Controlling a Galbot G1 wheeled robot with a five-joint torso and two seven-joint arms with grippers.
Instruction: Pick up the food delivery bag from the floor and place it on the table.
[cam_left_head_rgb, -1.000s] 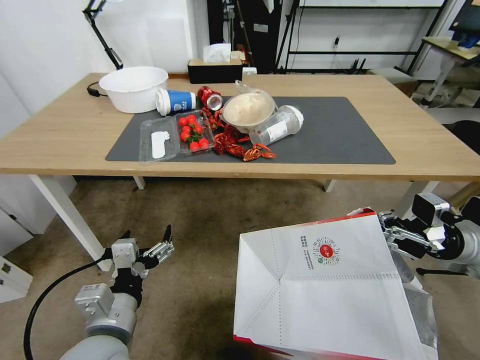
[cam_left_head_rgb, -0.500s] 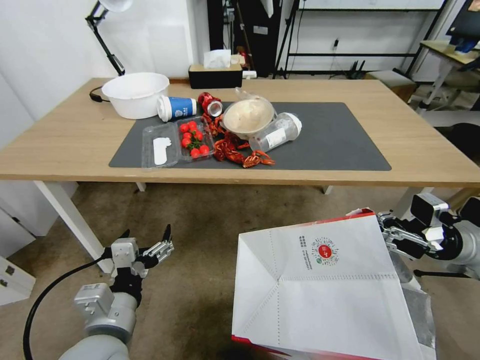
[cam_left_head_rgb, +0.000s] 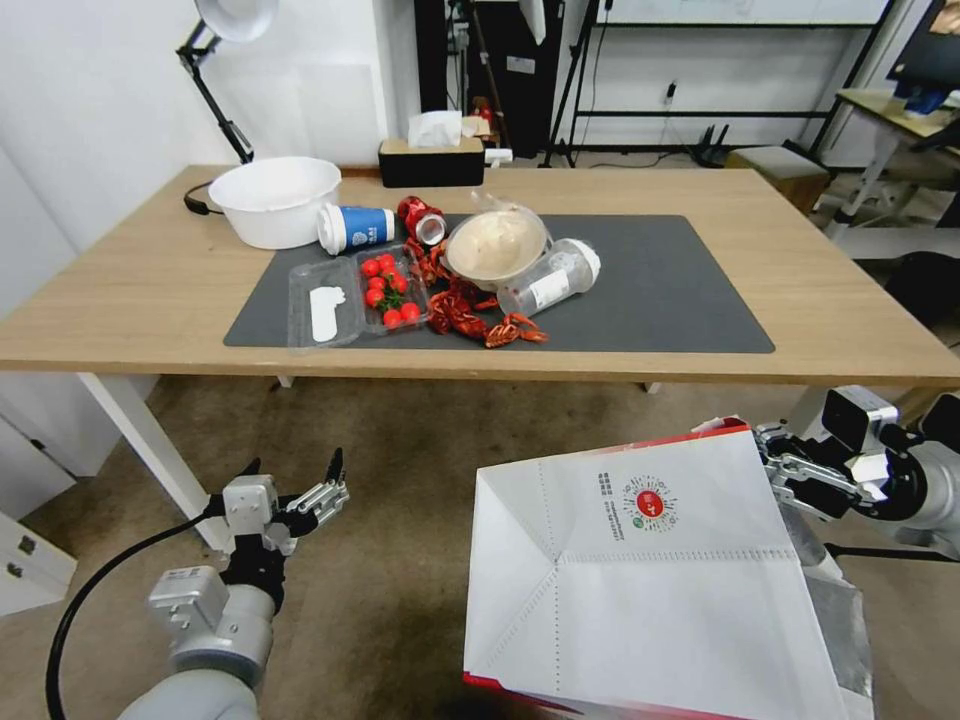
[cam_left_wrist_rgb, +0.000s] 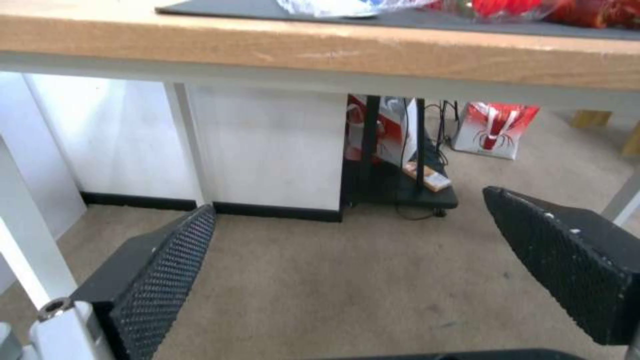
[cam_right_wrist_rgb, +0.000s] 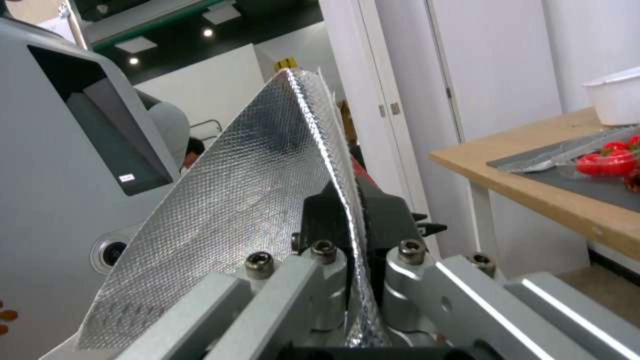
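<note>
The food delivery bag (cam_left_head_rgb: 640, 590), white with a round red logo and red edges, hangs tilted in the lower right of the head view, its creased side facing me. My right gripper (cam_left_head_rgb: 775, 465) is shut on the bag's upper wall. In the right wrist view the right gripper (cam_right_wrist_rgb: 347, 200) pinches the silver foil lining (cam_right_wrist_rgb: 247, 200). My left gripper (cam_left_head_rgb: 292, 465) stands open at the lower left over the floor (cam_left_head_rgb: 400, 450), holding nothing. The left wrist view shows the left gripper (cam_left_wrist_rgb: 350, 225) below the table's edge (cam_left_wrist_rgb: 333, 50). The light-wood table (cam_left_head_rgb: 150, 300) with its dark grey mat (cam_left_head_rgb: 660, 290) stands ahead.
On the mat's left half lie a tomato tray (cam_left_head_rgb: 355, 285), red shells (cam_left_head_rgb: 470, 310), a covered bowl (cam_left_head_rgb: 497, 243), a clear bottle (cam_left_head_rgb: 550, 278), a blue cup (cam_left_head_rgb: 355, 228) and a red can (cam_left_head_rgb: 422, 220). A white basin (cam_left_head_rgb: 275, 200) and a tissue box (cam_left_head_rgb: 432, 160) sit behind. A white table leg (cam_left_head_rgb: 140, 440) stands near the left gripper.
The table has slid lower in the head view, so the camera has moved. Both grippers and the bag keep their places in the picture.
</note>
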